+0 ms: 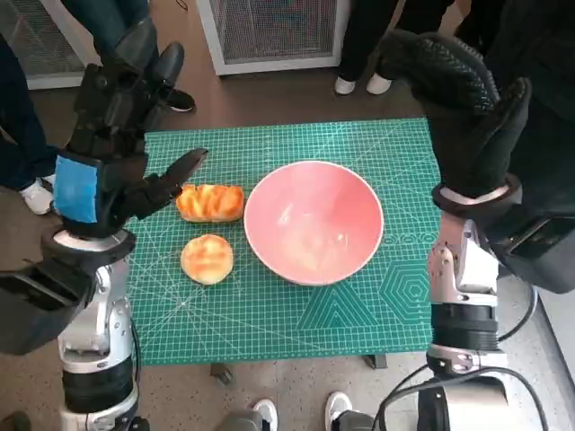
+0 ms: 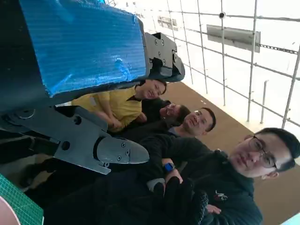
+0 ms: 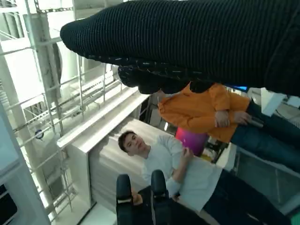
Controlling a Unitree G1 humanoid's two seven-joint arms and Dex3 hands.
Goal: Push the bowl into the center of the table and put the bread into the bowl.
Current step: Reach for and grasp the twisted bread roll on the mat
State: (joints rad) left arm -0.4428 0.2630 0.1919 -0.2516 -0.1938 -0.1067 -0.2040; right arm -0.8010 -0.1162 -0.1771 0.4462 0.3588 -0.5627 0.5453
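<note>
1. Bowl: pink, sits about mid-mat on the green cutting mat, between my two hands, nearer my right. By my read the push is still to be made.
2. Bread: two pieces, both off the fingertip side of my left hand. Long glazed loaf lies just beyond my left fingertips and just beside the bowl rim; cannot tell if they touch. Round bun is nearer my left forearm, apart from the bowl.
3. Left hand: raised over the mat's edge, fingers spread, nothing in it. One finger points at the loaf, not touching as far as I can tell.
4. Right hand: raised high over the mat's far corner on its own side, glove empty; fingers look loosely curled, can't call it spread or closed. The wrist cams show mostly people and the room, with just a mat corner and a sliver of the bowl in the left one.
5. Handling guess: bread is light and soft, glazed crust may be a bit slick and will dent. Take the loaf across its short width at the middle, light squeeze.
6. Bowl looks rigid, smooth, wide-mouthed; easy drop target, may slide on the mat if knocked.
</note>
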